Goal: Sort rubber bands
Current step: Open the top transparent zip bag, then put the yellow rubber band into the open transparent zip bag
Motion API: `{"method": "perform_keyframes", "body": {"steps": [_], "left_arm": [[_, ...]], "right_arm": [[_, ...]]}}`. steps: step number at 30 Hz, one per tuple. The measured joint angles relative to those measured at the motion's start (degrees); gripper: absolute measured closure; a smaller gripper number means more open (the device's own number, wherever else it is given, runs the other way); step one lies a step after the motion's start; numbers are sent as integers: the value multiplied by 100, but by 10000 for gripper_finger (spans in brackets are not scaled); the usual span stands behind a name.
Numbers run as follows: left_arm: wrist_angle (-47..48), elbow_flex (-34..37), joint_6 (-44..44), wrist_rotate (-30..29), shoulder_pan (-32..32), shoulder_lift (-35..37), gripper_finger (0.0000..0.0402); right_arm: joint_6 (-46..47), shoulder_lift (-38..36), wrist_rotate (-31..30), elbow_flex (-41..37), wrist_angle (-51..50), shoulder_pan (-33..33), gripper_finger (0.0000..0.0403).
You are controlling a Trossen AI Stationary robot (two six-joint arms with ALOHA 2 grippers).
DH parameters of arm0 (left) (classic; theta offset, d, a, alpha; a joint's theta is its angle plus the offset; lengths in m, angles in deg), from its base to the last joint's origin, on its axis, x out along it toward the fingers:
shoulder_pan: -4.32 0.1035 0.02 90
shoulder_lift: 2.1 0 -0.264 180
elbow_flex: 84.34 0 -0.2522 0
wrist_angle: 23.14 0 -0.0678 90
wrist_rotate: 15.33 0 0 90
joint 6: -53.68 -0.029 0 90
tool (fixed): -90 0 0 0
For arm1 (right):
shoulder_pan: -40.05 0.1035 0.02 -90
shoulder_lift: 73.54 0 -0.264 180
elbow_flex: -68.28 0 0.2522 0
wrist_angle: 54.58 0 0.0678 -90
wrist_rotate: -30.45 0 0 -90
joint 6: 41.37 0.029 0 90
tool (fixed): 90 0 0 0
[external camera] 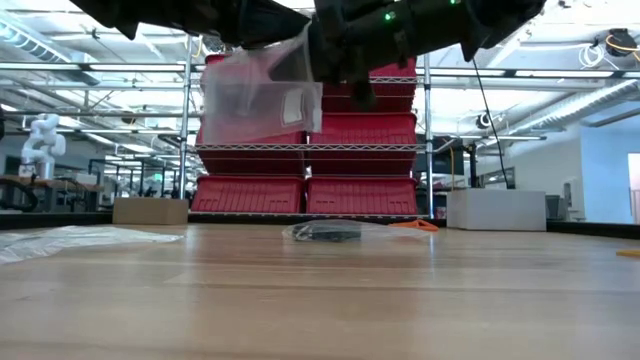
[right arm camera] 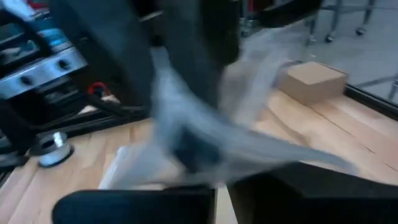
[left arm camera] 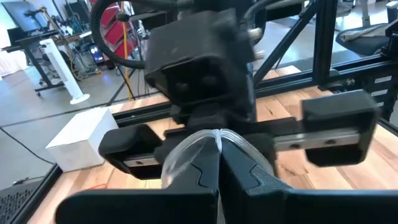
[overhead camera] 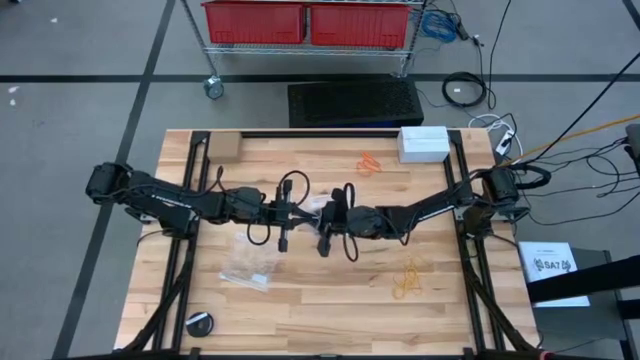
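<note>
Over the table's middle my left gripper (overhead camera: 300,212) is shut on a clear plastic bag (external camera: 262,95), which hangs in the air. My right gripper (overhead camera: 325,216) faces it from the right, right up against the same bag (right arm camera: 249,143); that wrist view is blurred. Orange rubber bands (overhead camera: 370,162) lie at the far middle of the table. Pale yellow-tan rubber bands (overhead camera: 408,282) lie near the front right. In the low view a dark bundle under clear plastic (external camera: 325,231) rests on the wood below the grippers. My left gripper pinches a gathered upper edge of the clear bag (left arm camera: 215,134) between its two fingers. The fingers come in roughly level from the table's left. The bag hangs below them, slack and clear of the table.
More clear bags (overhead camera: 250,265) lie flat at the front left. A white box (overhead camera: 423,143) and a cardboard box (overhead camera: 222,146) stand along the far edge. A black round disc (overhead camera: 200,323) sits at the front left corner. Black cable loops (overhead camera: 290,188) hang off both arms.
</note>
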Motion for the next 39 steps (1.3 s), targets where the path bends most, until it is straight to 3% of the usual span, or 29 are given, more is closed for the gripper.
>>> {"method": "perform_keyframes", "body": {"steps": [13,31,39], "left_arm": [[-77,0,-10,-101,0,0,402],[12,0,-154,-101,0,0,402],[16,0,-153,-104,0,0,402]], "right_arm": [[68,-8,11,0,-159,156,282],[763,-2164,-12,0,-3332,923,265],[2204,-3076,61,6,-5622,1598,265]]}}
